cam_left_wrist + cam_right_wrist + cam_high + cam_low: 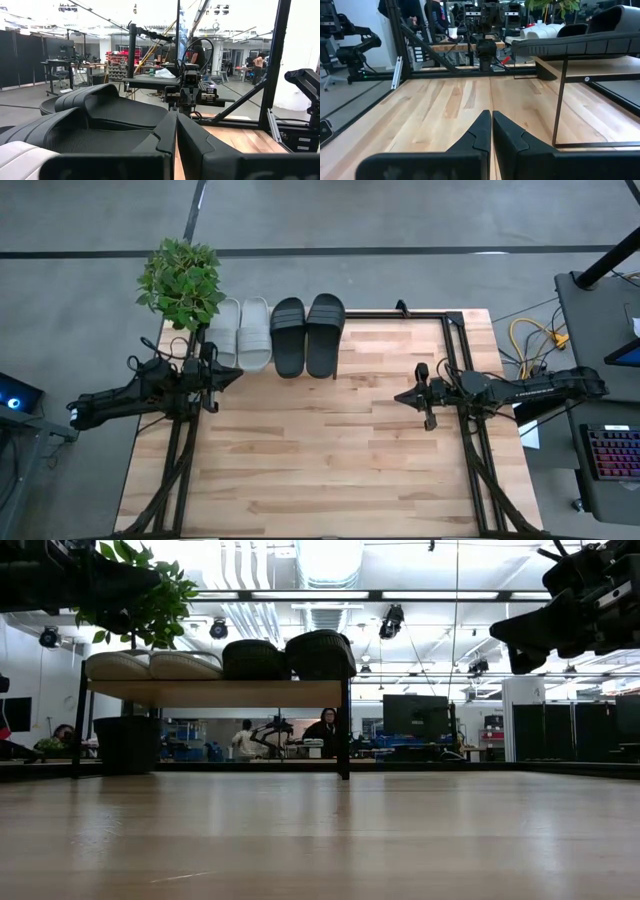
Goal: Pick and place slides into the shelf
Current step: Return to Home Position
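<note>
All the slides rest sole-down side by side on the shelf's wooden top board [215, 692] at the table's far edge: two light grey slides [242, 331] on the left and two black slides [307, 335] to their right. My left gripper [238, 375] is shut and hovers just near of the grey pair, level with the shelf top; in its wrist view the black slides [100, 115] lie close beside its shut fingers [176, 125]. My right gripper [398, 396] is shut and hangs above the table's middle right, pointing left, with the shelf [570, 65] off to one side.
A potted plant [180, 280] stands at the shelf's left end, beyond the table's far left corner. Thin black shelf legs [345, 730] stand on the wooden tabletop [320, 450]. Black frame rails [455, 350] run along the table's right side. People sit in the room behind [325, 730].
</note>
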Motion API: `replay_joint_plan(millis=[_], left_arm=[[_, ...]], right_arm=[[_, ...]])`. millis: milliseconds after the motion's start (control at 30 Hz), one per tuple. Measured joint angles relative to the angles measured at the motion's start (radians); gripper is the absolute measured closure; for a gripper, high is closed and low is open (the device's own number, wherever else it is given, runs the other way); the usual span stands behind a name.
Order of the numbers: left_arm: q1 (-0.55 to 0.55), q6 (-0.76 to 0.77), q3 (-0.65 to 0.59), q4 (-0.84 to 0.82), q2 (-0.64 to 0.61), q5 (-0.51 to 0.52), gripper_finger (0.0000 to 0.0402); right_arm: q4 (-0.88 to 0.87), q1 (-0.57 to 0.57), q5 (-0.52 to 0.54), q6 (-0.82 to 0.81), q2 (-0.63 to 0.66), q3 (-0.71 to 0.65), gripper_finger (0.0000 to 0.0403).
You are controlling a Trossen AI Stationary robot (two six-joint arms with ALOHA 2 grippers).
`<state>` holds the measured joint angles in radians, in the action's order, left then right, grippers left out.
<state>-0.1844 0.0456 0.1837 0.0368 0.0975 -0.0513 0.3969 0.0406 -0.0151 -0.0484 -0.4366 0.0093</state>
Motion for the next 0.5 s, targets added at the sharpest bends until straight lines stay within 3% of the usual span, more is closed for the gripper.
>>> replay_joint_plan(millis=[500], left_arm=[[0.000,0.000,0.000,0.000,0.000,0.000,0.0402]], right_arm=[[0.000,0.000,-0.001,0.003,0.000,0.001,0.0394]])
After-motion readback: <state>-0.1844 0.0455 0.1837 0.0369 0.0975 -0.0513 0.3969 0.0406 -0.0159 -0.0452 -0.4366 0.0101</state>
